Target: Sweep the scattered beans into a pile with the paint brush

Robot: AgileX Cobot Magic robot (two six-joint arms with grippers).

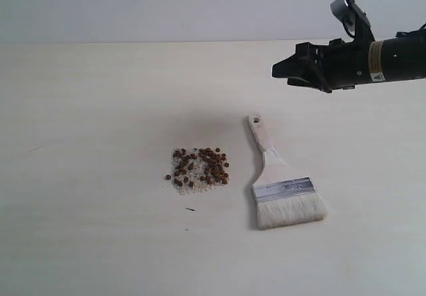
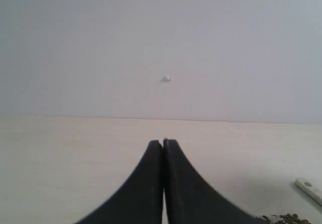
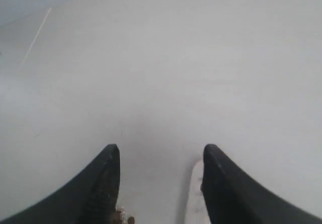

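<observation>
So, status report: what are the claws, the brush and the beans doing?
Right gripper open, empty, in the air. Left gripper shut, empty. Paint brush lying flat beside pile. No obstacles seen.

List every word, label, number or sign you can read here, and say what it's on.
No text can be read in any view.
Yellow label on the right arm: its print is too small to read.
Paint brush: no marking legible on handle or ferrule.
</observation>
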